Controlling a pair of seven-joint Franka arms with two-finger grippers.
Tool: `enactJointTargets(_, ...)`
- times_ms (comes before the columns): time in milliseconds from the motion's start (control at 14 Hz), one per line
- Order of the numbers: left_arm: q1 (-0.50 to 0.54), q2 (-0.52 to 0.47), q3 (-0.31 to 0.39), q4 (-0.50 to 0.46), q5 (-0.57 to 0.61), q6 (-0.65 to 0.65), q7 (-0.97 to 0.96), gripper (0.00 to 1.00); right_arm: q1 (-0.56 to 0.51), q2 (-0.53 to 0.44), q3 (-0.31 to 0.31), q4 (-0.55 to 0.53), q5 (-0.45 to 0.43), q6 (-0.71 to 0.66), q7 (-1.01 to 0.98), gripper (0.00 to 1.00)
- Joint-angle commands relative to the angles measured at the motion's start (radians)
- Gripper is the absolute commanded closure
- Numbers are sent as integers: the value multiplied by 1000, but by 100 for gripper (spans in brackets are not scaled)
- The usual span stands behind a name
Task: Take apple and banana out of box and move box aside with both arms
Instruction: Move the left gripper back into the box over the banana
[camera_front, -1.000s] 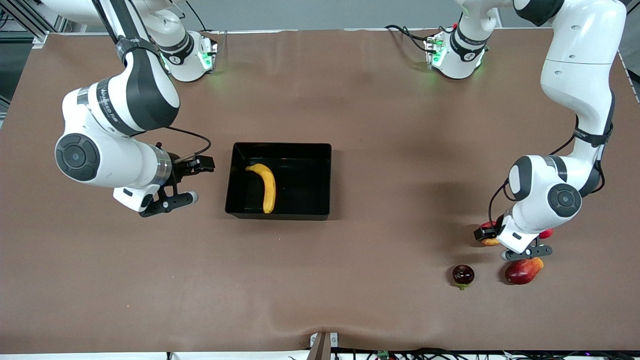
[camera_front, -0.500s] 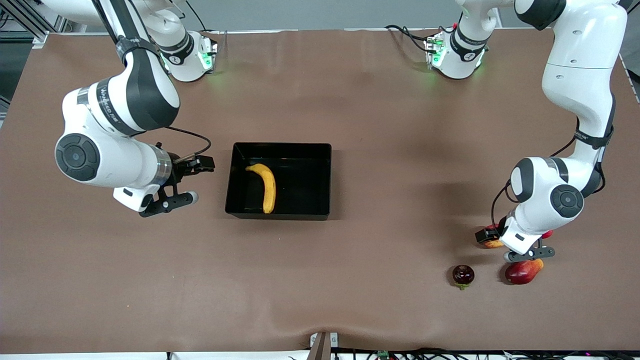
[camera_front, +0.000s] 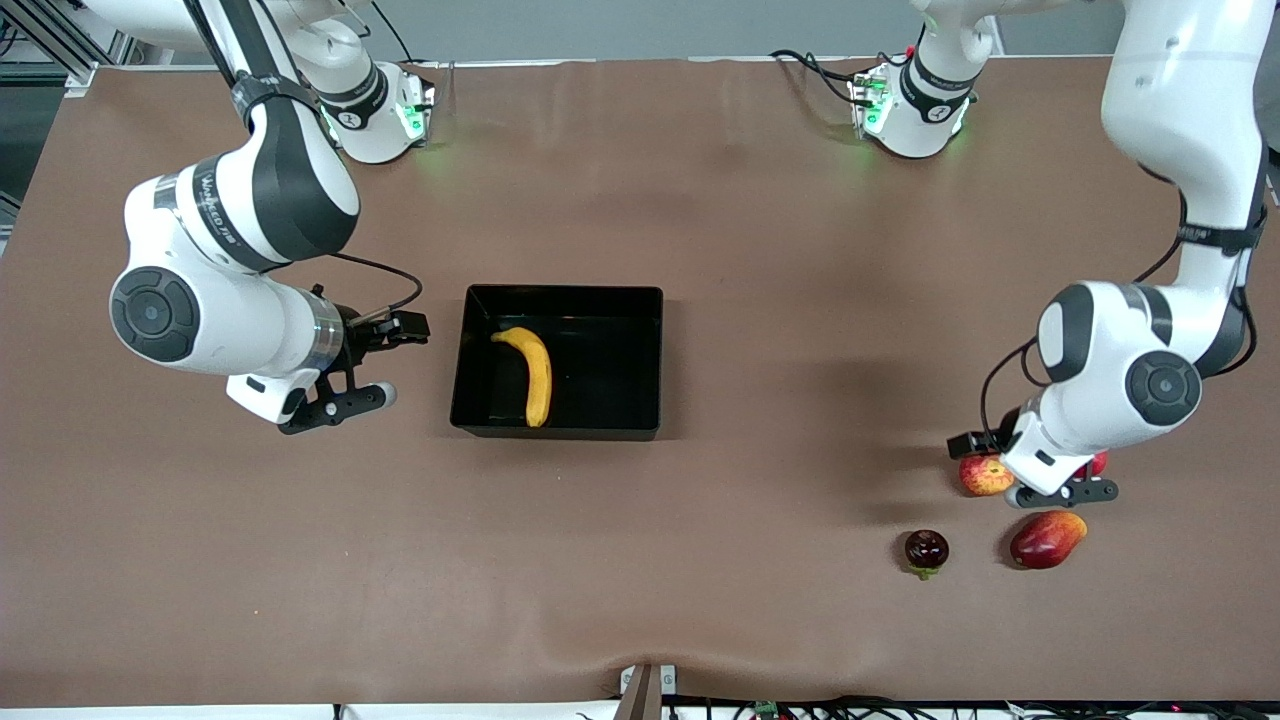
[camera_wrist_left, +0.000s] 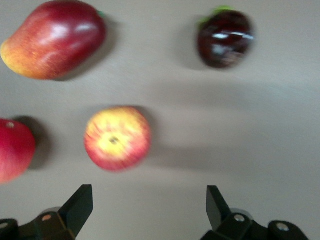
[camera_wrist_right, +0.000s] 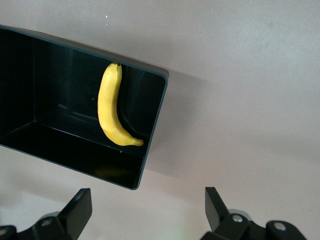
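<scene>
1. The box (camera_front: 557, 362) sits mid-table, and the banana (camera_front: 532, 373) lies inside it, toward the wall at the right arm's end.
2. The right gripper (camera_front: 372, 362) hangs over bare table beside the box, at the right arm's end, waiting. Its fingers (camera_wrist_right: 80, 205) are spread apart and hold nothing.
3. In the right wrist view the box (camera_wrist_right: 85, 120) and banana (camera_wrist_right: 113, 107) lie ahead of the spread fingertips, apart from them.
4. The apple (camera_front: 986, 474) rests on the table at the left arm's end.
5. The left gripper (camera_front: 1040, 470) is well above the table near the apple, fingers (camera_wrist_left: 79, 206) wide apart and empty.
6. In the left wrist view the apple (camera_wrist_left: 118, 138) lies just ahead of the fingertips, nearer one finger than the other, not between them.
7. A mango (camera_front: 1046, 539) and a dark mangosteen (camera_front: 926, 550) lie nearer the front camera than the apple; another red fruit (camera_front: 1097, 463) peeks out beside the gripper.
</scene>
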Motion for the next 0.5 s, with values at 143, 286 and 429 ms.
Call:
enactJointTargets(143,-2,-80,-206,-13,9,-78,-139,0,-4,-9,1,-1,12,-7,10,0)
enactJointTargets(286,-36,-74,-304,19,10,-79,-355,0,-6,-11,-2,-1,12,-7,11,0)
enactJointTargets(429,-167,-34,-319,108,12,-99,-528,0,-50,-11,-3,-3,12,-7,10,0)
